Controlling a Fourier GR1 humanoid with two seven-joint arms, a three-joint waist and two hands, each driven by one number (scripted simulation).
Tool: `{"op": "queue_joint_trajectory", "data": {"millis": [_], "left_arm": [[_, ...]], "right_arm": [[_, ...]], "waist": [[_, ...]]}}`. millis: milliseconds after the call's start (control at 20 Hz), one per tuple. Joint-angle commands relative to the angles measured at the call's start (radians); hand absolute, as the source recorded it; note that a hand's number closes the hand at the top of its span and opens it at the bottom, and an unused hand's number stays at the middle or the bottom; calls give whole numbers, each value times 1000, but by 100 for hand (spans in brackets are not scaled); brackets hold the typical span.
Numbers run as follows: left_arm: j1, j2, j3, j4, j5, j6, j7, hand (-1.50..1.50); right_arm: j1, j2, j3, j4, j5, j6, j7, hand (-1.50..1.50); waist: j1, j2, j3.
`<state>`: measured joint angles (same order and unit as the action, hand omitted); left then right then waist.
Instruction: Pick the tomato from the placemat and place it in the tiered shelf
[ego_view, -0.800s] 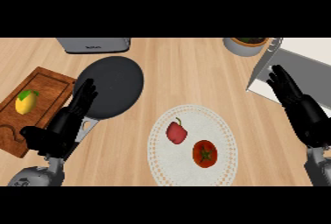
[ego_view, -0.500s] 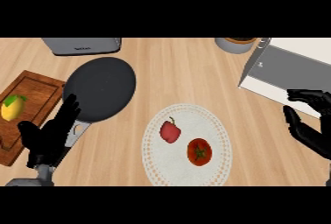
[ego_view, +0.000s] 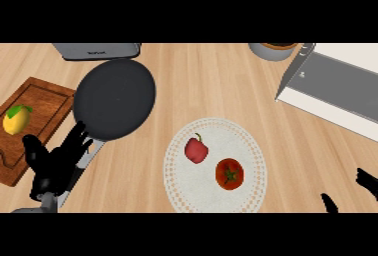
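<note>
the tomato (ego_view: 229, 173) is lying on the placemat (ego_view: 184, 192) at five o'clock; my left hand (ego_view: 55, 159) is resting wide, and i cannot tell my right hand's (ego_view: 367, 180) state.

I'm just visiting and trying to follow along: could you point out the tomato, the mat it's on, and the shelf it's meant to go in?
tomato (ego_view: 229, 173), head view, middle of its red top.
placemat (ego_view: 244, 145), head view, bare white part near its upper right edge.
tiered shelf (ego_view: 336, 85), head view, its grey flat surface.

Even, bright, diffuse lighting across the wooden surface (ego_view: 221, 85); only faint soft shadows lie under objects, with no glare and a mildly soft focus throughout.
</note>
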<state>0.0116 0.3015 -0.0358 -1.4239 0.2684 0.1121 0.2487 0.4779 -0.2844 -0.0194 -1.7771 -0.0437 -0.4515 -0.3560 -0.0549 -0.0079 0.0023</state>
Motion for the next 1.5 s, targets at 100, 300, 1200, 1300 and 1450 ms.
{"op": "queue_joint_trajectory", "data": {"millis": [100,300,1200,1300,1450], "left_arm": [[-1,4,17,62,7,-33,-5,0],[-28,-21,-6,64,-36,5,12,0],[-95,-33,-6,70,-29,-27,56,0],[-52,-54,-26,83,-51,-28,4,0],[-91,-6,14,92,-40,-49,37,0]], "right_arm": [[260,-1,148,-238,101,53,-58,-150],[385,-66,176,-335,159,98,-35,-150],[117,131,526,-514,1007,80,1005,-150],[25,189,542,-519,1062,168,1147,-150],[-98,277,601,-397,1166,253,1246,-150]], "waist": [[33,6,-4],[36,7,-4],[76,18,-7],[82,18,-7],[73,14,-5]]}}
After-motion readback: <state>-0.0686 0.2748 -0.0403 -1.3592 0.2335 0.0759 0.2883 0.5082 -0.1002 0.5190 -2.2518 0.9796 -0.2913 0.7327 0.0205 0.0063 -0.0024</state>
